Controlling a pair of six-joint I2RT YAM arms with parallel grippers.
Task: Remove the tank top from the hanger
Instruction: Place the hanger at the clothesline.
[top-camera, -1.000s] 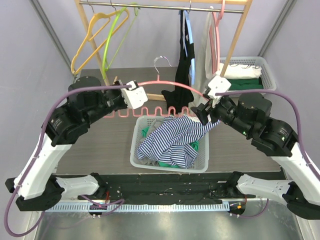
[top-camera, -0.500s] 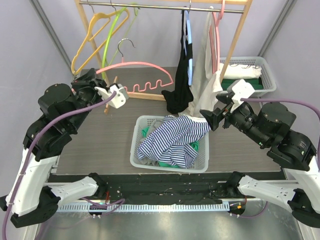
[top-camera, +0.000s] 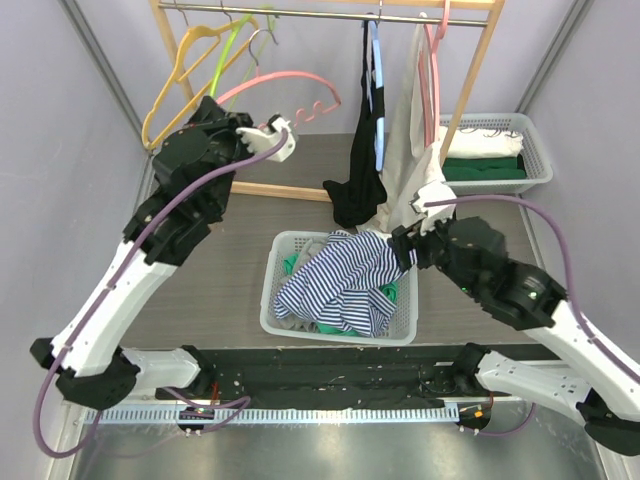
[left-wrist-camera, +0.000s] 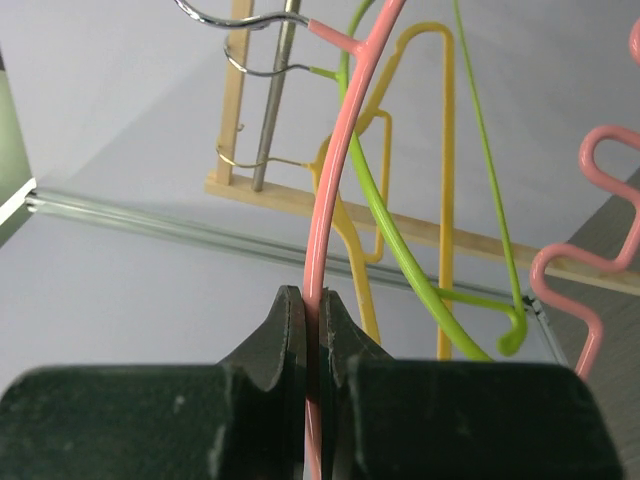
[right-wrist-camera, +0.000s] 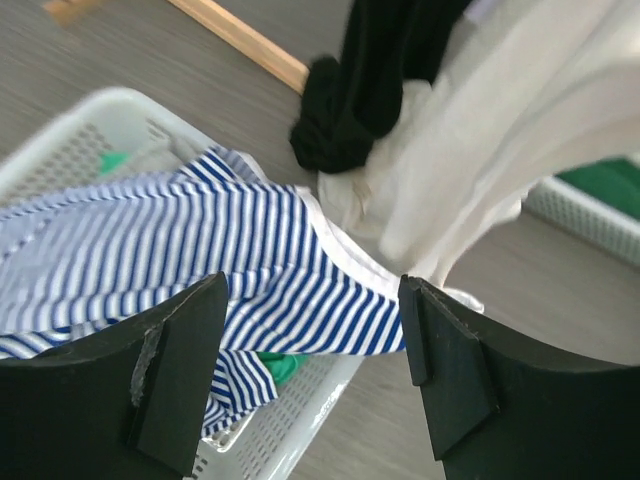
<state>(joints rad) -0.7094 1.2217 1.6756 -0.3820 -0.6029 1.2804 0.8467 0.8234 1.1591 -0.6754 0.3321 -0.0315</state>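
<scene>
While left hand (left-wrist-camera: 315, 312) clamps pink hanger (left-wrist-camera: 336, 180), right hand (right-wrist-camera: 312, 335) open, empty, over striped tank top (right-wrist-camera: 150, 240)

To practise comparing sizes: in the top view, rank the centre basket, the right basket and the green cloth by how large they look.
1. centre basket
2. right basket, though it is farther from the camera, so the two may really be alike
3. green cloth
</scene>
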